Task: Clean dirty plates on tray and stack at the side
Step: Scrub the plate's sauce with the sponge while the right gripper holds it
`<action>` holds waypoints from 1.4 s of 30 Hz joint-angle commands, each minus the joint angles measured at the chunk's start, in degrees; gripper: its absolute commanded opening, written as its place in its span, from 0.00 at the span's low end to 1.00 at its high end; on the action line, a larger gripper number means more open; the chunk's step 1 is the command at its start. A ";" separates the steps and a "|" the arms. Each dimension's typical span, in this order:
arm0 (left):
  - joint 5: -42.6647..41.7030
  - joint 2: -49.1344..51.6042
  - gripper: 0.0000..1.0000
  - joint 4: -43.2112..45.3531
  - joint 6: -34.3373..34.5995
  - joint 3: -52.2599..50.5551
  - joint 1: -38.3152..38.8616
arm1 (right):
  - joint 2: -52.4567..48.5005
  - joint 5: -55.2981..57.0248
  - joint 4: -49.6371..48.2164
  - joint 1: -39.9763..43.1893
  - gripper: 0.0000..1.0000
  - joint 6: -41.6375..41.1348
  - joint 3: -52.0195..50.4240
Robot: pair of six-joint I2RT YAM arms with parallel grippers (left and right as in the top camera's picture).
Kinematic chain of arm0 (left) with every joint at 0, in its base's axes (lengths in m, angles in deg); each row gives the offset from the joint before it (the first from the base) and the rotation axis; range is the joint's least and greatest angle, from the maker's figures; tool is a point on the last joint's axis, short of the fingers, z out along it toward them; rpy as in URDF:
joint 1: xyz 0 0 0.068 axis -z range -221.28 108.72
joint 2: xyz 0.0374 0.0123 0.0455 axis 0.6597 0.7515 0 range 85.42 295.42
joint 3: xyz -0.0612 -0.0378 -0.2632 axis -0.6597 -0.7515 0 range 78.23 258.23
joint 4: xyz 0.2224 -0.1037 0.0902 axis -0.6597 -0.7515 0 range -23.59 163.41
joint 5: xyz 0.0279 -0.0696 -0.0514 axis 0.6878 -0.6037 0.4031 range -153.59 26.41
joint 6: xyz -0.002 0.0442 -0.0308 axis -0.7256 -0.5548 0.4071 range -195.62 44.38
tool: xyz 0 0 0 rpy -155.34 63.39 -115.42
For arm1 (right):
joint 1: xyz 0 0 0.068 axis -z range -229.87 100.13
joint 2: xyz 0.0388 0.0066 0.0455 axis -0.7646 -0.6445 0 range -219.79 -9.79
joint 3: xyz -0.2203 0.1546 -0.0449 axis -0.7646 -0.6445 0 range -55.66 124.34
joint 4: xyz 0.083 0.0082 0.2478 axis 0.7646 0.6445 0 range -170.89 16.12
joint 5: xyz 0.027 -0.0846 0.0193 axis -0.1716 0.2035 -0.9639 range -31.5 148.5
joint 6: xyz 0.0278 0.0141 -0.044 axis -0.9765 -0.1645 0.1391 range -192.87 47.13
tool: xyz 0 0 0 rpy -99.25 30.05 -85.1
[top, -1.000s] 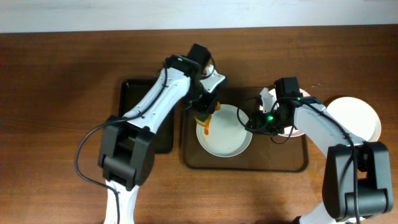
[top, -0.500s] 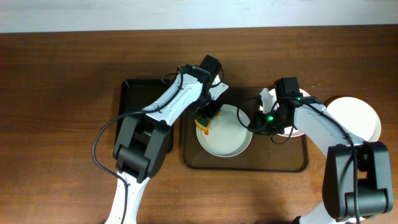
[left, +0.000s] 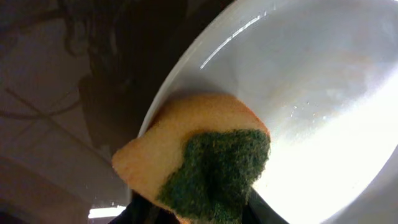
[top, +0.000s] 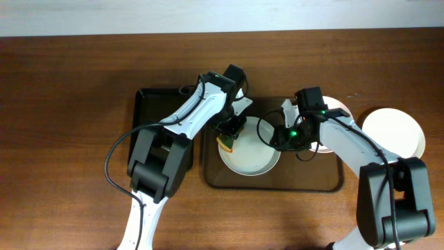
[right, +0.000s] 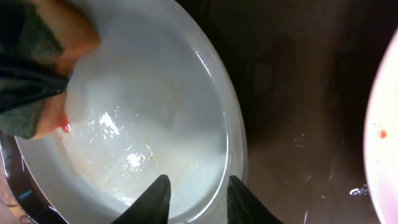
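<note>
- Wooden table (top: 69, 139); both arms reach in over the middle of it.
- Dark brown tray (top: 326, 182) lies under both grippers.
- Plate being cleaned (top: 253, 158): white, flat on the tray, between the two grippers. Its face looks wet and glossy, with a faint film.
- Second plate (right: 385, 93) is on the tray just outboard of the right gripper's fingers. It carries a small red speck, so I judge it unwiped.
- Third plate (top: 394, 133) sits off the tray on the table, well beyond the right gripper. It looks plain white, probably the start of the stack.
- Left gripper (top: 232, 130) is at the plate's far-left rim and looks pinched on a sponge; its fingertips are mostly hidden in its wrist view.
- Right gripper (right: 198, 198): jaws apart, astride the plate's opposite rim, one finger over the bowl and one outside. Not visibly clamped.
- Sponge (left: 199, 155): yellow with a green scouring face, pressed against the rim directly below the left gripper.
- Red smear (right: 64, 127): tiny, at the sponge's edge, on the far side of the plate from the right fingers.
- Step, as I read it: scrub.
- To do it well, I would close the right jaws on the rim first so the plate cannot skate.
- Then sweep the scouring face across that smear and inward over the film, with light, flat pressure.
- Risk: pushing on the rim may tip the plate.
</note>
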 commanded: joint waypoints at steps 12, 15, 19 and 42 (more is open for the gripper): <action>5.53 0.83 0.45 -3.17 -0.33 2.21 0.00 | -0.31 4.52 1.20 -0.15 0.24 -3.02 -0.35; 5.53 0.83 0.45 -3.82 -0.33 2.67 0.00 | 0.28 -0.90 2.29 -0.15 0.28 -0.90 1.25; 5.55 0.83 0.47 -5.51 -0.33 3.74 0.00 | 1.73 1.11 3.72 -0.04 0.34 -0.63 1.66; 5.53 0.83 0.44 -5.95 -0.31 3.74 0.00 | -0.35 3.04 1.40 -0.15 0.16 -5.86 -0.17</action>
